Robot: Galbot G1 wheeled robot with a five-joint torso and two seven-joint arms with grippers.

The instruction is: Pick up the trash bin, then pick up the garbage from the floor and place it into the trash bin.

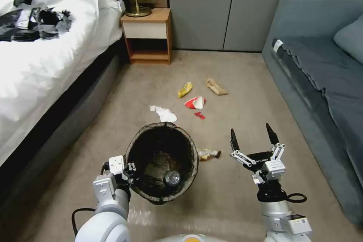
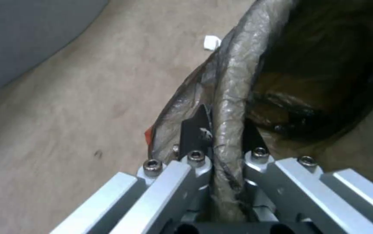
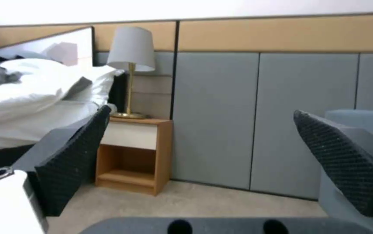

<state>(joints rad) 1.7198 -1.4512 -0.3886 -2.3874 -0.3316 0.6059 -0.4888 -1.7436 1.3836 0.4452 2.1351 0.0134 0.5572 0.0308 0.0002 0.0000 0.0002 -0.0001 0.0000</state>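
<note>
Dark plastic bag covers the rim of the trash bin (image 1: 162,162), and the left gripper (image 1: 130,174) pinches that rim tight. In the left wrist view one finger (image 2: 195,130) sits on the outside of the bag and the other is inside the trash bin, with the crinkly rim squeezed between them. The trash bin tips a little, and its open mouth faces up. A clear bottle (image 1: 170,177) lies at the bottom of it, past the left fingers.

Off to the other side, the right gripper (image 1: 252,136) hangs above the carpet. Its two black fingers are spread wide apart and hold nothing. They point away from the robot, toward the far wall.

Between the trash bin and the right fingers lies a shiny wrapper (image 1: 208,154) on the floor, just beside the bin. Beyond the bin is a white tissue (image 1: 163,113). A bit farther are a small red scrap (image 1: 199,115) and a red-and-white paper cup (image 1: 195,102). Farther still are a yellow wrapper (image 1: 185,89) and a brown paper bag (image 1: 216,87). Way at the back stands a wooden nightstand (image 1: 148,36), between a white bed (image 1: 45,68) and a grey sofa (image 1: 321,79).
</note>
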